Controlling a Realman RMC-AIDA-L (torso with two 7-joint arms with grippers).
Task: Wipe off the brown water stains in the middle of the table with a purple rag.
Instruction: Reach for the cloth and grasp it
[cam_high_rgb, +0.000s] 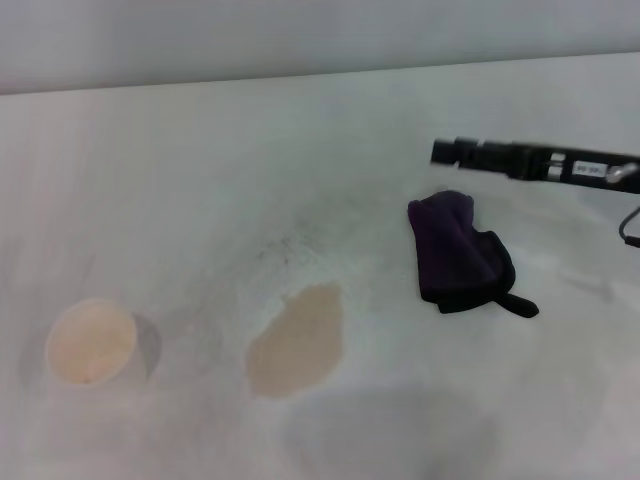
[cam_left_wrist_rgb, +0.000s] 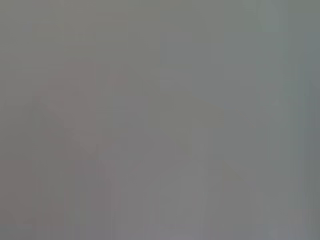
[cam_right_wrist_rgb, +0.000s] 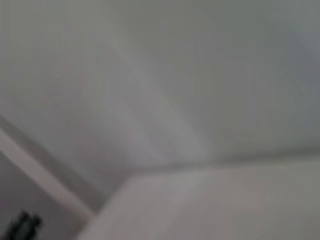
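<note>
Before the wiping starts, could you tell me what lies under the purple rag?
The purple rag lies crumpled on the bare white table, apart from the brown water stains. Whatever sits beneath its folds is covered and cannot be seen.

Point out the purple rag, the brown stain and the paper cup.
purple rag (cam_high_rgb: 455, 250): head view, middle of the crumpled cloth.
brown water stains (cam_high_rgb: 297, 340): head view, centre of the tan patch.
paper cup (cam_high_rgb: 90, 342): head view, its beige inside.

table (cam_high_rgb: 200, 160) | brown water stains (cam_high_rgb: 297, 340) | purple rag (cam_high_rgb: 460, 255) | paper cup (cam_high_rgb: 90, 343)
</note>
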